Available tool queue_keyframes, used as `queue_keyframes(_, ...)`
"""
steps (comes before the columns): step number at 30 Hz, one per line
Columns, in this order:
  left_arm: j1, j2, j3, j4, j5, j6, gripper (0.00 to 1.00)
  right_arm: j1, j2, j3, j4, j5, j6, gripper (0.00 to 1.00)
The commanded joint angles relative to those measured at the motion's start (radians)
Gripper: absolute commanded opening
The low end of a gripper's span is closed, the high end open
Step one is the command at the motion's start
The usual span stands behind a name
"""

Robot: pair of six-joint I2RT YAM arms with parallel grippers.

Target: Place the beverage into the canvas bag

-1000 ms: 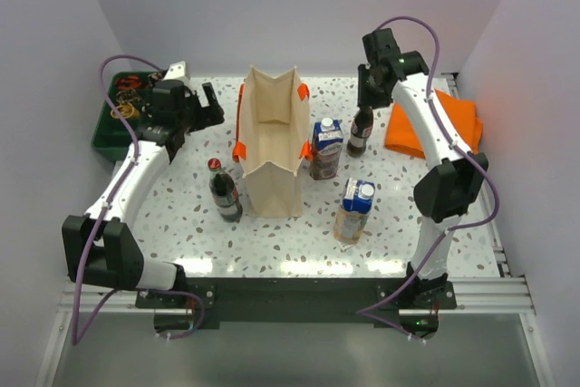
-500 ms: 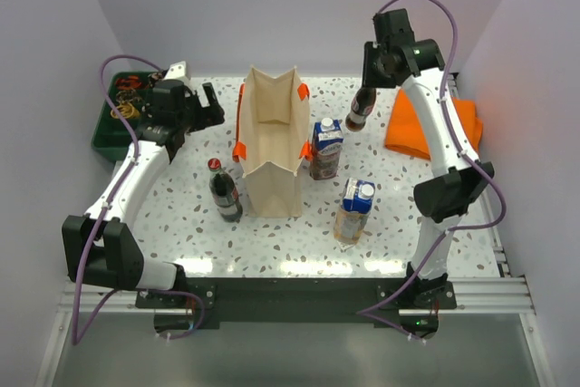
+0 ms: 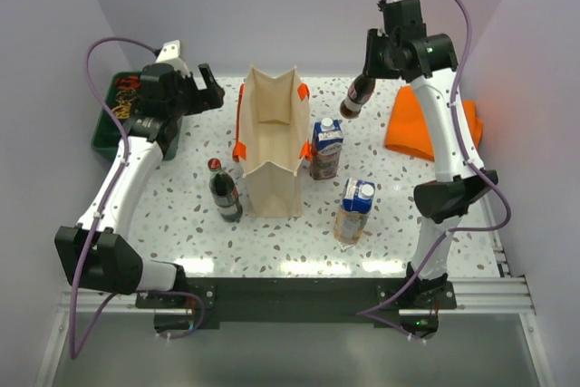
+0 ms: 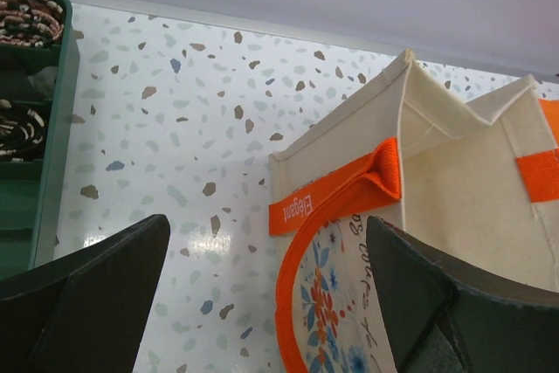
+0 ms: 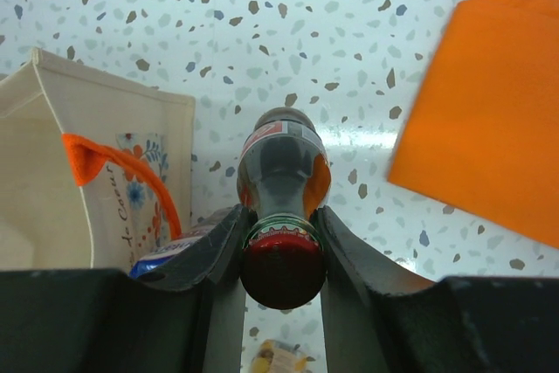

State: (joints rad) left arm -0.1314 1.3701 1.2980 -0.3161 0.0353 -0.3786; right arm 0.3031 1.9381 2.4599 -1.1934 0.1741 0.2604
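Note:
My right gripper (image 3: 370, 77) is shut on the neck of a dark cola bottle (image 3: 357, 99) with a red cap and holds it in the air, right of the canvas bag. The wrist view shows the bottle (image 5: 281, 172) hanging between my fingers (image 5: 210, 246). The canvas bag (image 3: 271, 138) stands upright and open, beige with orange handles; it also shows in the left wrist view (image 4: 454, 189) and the right wrist view (image 5: 79, 172). My left gripper (image 3: 201, 95) is open and empty, left of the bag's rim.
A second cola bottle (image 3: 224, 191) stands left of the bag. Two blue-topped cartons (image 3: 325, 148) (image 3: 353, 210) stand right of it. A folded orange cloth (image 3: 433, 124) lies at the right. A green tray (image 3: 113, 120) sits at the far left.
My right gripper has lifted the cola bottle off the table and carried it up. My left arm has risen a little and moved back.

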Motion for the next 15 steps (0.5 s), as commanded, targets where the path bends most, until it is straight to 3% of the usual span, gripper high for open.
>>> queue_keyframes(1, 0.001, -0.036, 0.057, 0.008, 0.055, 0.015, 1.0, 0.007, -0.14, 0.088, 0.176, -0.027, 0.003, 0.0)
queue_keyframes(15, 0.001, -0.049, 0.018, 0.038, 0.121, 0.036, 1.0, 0.018, -0.203, 0.033, 0.304, -0.091, -0.013, 0.0)
